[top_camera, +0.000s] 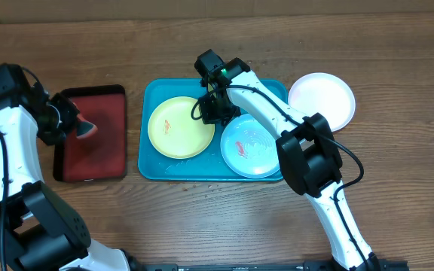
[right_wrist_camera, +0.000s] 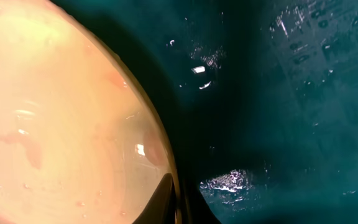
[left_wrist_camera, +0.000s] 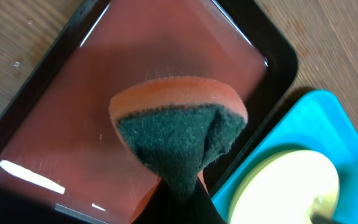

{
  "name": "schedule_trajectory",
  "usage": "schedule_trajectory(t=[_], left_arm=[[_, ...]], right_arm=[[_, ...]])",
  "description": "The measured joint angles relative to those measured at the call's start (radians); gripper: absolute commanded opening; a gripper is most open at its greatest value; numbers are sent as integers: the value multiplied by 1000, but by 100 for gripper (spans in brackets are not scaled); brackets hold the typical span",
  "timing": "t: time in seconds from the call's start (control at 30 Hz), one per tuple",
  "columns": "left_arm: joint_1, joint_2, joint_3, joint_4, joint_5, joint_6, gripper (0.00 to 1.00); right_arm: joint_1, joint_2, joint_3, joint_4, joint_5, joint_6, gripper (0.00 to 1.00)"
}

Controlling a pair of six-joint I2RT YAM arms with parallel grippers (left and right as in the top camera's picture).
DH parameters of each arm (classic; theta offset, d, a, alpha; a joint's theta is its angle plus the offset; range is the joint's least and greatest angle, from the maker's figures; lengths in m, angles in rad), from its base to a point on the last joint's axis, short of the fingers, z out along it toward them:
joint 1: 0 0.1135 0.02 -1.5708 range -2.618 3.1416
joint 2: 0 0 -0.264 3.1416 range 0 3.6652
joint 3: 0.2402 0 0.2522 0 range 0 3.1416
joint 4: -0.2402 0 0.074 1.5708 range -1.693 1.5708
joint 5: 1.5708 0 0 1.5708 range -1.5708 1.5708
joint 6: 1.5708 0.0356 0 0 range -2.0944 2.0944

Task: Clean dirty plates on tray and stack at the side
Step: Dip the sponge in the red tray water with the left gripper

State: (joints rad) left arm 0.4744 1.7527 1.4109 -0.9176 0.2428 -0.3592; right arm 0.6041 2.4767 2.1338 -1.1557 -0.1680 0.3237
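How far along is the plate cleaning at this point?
Done: the white plate sits off the tray, no smear visible. In hand: the left gripper holds the sponge; the right gripper is at the rim of the yellow plate. Left: it and the mint plate both show red smears; nothing is stacked.

The wooden table is carrying three items directly on its surface. A blue tray is lying flat near the middle. A red tray with a black rim is lying flat on the left arm's side of it, with a narrow strip of bare wood showing between the two. A white plate is resting upright on the wood just beside the blue tray's far right corner.
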Motion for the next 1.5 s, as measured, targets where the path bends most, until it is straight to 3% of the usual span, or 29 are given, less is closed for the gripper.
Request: schedule_trajectory(t=[0.43, 0.63, 0.7, 0.77, 0.87, 0.97, 1.03, 1.1, 1.13, 1.5], left_arm=[[0, 18, -290, 335, -45, 0, 6], [0, 64, -309, 346, -50, 9, 35], [0, 77, -309, 350, -52, 13, 49], [0, 88, -309, 356, -53, 13, 48], [0, 90, -309, 362, -53, 14, 36], [0, 90, -306, 351, -53, 19, 33], [0, 90, -298, 342, -52, 16, 20], [0, 90, -290, 341, -53, 20, 15], [0, 90, -288, 341, -53, 19, 5], [0, 90, -232, 263, 26, 56, 4]], right_arm=[[1, 0, -1, 3, -11, 40, 4], [1, 0, -1, 4, -11, 42, 4], [1, 0, -1, 4, -11, 42, 4], [2, 0, -1, 4, -11, 42, 4], [2, 0, -1, 4, -11, 42, 4], [2, 0, -1, 4, -11, 43, 4], [2, 0, -1, 4, -11, 43, 4], [2, 0, -1, 4, -11, 43, 4], [2, 0, -1, 4, -11, 43, 4], [3, 0, -1, 4, -11, 42, 4]])
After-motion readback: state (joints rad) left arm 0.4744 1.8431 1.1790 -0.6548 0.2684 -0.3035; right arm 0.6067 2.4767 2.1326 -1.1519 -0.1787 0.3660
